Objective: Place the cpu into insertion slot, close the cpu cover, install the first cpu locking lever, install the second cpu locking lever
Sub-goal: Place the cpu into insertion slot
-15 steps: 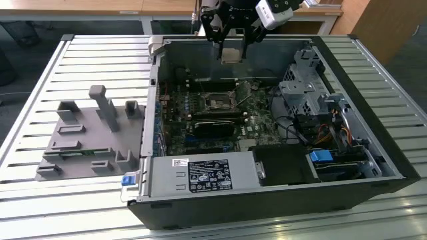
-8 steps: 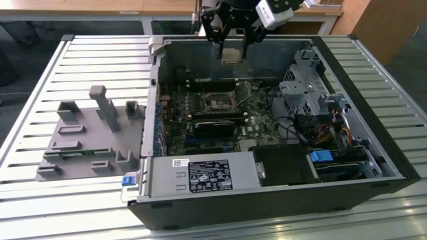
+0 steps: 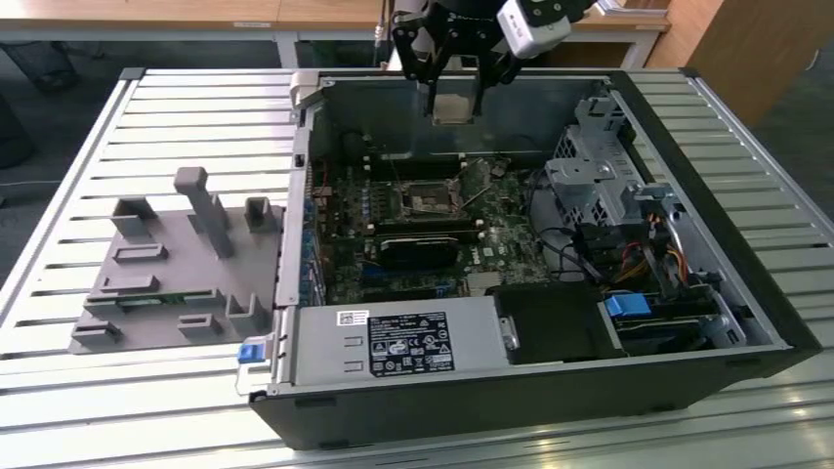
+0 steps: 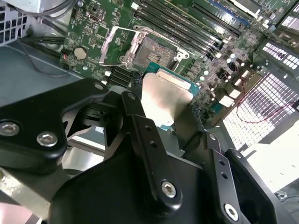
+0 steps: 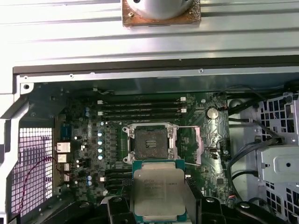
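Observation:
My gripper (image 3: 454,95) is shut on the cpu (image 3: 454,107), a small square chip with a pale metal top, and holds it high over the far side of the open computer case. Below it the insertion slot (image 3: 427,198) lies uncovered on the green motherboard. In both wrist views the cpu (image 5: 158,191) (image 4: 166,95) sits between the black fingers (image 5: 114,207), with the insertion slot (image 5: 150,142) (image 4: 152,50) just beyond the chip's edge. The cpu cover (image 5: 190,144) (image 4: 117,42) stands flipped open beside the slot.
A long black module (image 3: 417,244) lies near the slot. The grey power supply box (image 3: 391,342) fills the case's near side, and a metal drive cage (image 3: 600,186) with cables stands at the exterior view's right. A grey fixture (image 3: 170,264) rests on the slatted table.

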`<state>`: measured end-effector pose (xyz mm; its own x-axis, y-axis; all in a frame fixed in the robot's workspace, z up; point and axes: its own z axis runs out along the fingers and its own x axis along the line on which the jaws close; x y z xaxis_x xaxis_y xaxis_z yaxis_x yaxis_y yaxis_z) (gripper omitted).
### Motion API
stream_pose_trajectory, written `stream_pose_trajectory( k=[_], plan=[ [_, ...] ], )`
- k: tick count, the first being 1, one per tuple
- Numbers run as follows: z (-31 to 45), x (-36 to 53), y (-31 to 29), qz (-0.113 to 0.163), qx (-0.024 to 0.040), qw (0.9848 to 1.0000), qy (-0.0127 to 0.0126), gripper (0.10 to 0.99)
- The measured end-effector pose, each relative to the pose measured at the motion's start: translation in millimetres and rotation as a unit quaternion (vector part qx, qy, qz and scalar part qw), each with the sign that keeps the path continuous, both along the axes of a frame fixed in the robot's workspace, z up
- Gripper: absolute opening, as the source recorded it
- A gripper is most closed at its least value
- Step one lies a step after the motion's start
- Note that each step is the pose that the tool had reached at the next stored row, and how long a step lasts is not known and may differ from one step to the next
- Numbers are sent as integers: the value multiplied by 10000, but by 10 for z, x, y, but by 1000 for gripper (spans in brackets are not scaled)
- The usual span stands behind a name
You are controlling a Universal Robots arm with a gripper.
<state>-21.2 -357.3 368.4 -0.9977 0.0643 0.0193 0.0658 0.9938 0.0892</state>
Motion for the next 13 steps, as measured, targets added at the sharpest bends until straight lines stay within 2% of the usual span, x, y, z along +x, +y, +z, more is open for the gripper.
stream_pose_trajectory(
  k=[6, 13],
  plan=[
    [-3, 0, 0, -377, 0, 9993, 0, 525],
    [-7, 0, 0, -892, -3, 9960, 0, 525]
  ],
)
